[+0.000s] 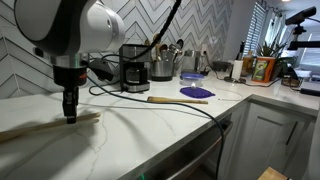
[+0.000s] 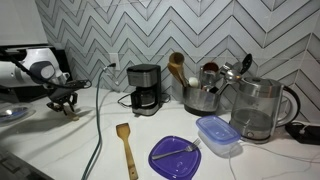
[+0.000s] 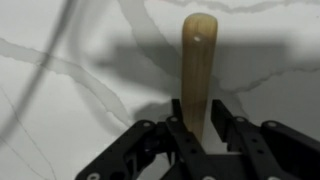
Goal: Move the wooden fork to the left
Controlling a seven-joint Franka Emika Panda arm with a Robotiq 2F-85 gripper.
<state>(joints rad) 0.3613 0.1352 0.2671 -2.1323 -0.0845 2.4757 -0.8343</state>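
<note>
1. My pincer (image 3: 198, 120) hovers open around the wooden fork (image 3: 198, 55) near its rounded handle end;
2. the wooden fork lies flat beneath me on the marble counter (image 1: 150, 135);
3. the darker wooden spatula (image 1: 178, 100) rests well apart.

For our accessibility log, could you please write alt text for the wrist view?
The black tool straddles the handle of the wooden fork, its fingers close on either side; they do not grip it. The pale handle runs up the frame to a rounded end and lies on a white veined counter.
</note>
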